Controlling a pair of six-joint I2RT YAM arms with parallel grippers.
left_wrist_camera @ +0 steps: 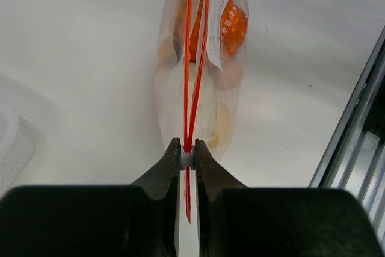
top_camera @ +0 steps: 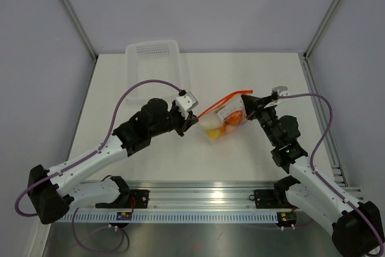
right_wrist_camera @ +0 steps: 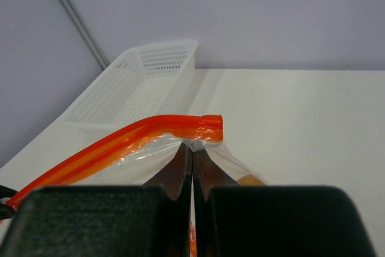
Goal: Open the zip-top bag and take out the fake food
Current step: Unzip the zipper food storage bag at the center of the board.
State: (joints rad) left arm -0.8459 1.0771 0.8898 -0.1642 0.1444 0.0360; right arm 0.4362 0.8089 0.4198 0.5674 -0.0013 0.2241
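The zip-top bag [top_camera: 225, 123] hangs between my two grippers over the middle of the table. It is clear plastic with a red-orange zipper strip [top_camera: 227, 99] along its top. My left gripper [left_wrist_camera: 187, 156] is shut on a small white piece at the strip's left end [left_wrist_camera: 191, 58]; beyond it the two red tracks run slightly apart. My right gripper [right_wrist_camera: 193, 148] is shut on the clear plastic just under the strip's right end [right_wrist_camera: 204, 126]. The fake food [left_wrist_camera: 233, 23] lies inside the bag, with orange and yellow pieces [top_camera: 224, 126] showing through.
A white perforated basket [top_camera: 153, 58] stands at the back left of the table and shows again in the right wrist view [right_wrist_camera: 144, 79]. An aluminium rail [left_wrist_camera: 355, 142] runs along the table's right edge. Grey walls close the back and sides.
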